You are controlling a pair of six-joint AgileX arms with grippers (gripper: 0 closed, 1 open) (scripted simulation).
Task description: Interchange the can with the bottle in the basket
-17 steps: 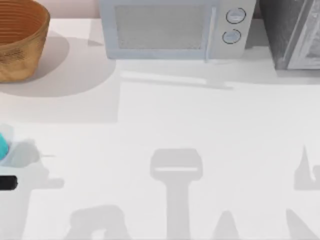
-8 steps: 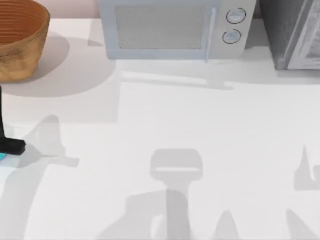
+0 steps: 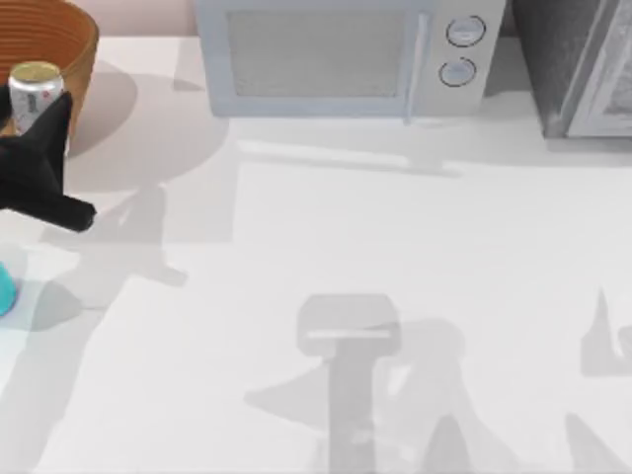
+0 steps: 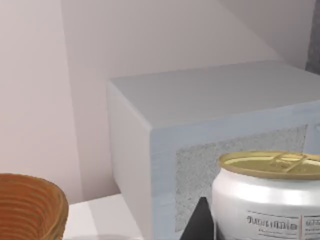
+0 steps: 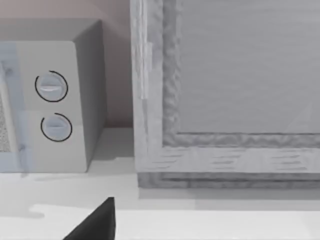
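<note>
The can point(image 3: 36, 91) is clamped by the left gripper point(image 3: 44, 148) beside the half-cropped basket point(image 3: 77, 39); the bottle point(image 3: 5, 288) is cut off.

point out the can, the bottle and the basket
can point(image 3: 36, 81), top view, its gold-coloured top
bottle point(image 3: 5, 288), top view, its rounded turquoise edge at the table's left
basket point(image 3: 59, 22), top view, its ribbed inside near the rim

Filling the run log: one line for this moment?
left gripper: holding can beside basket | bottle: on table, left edge | right arm: parked
</note>
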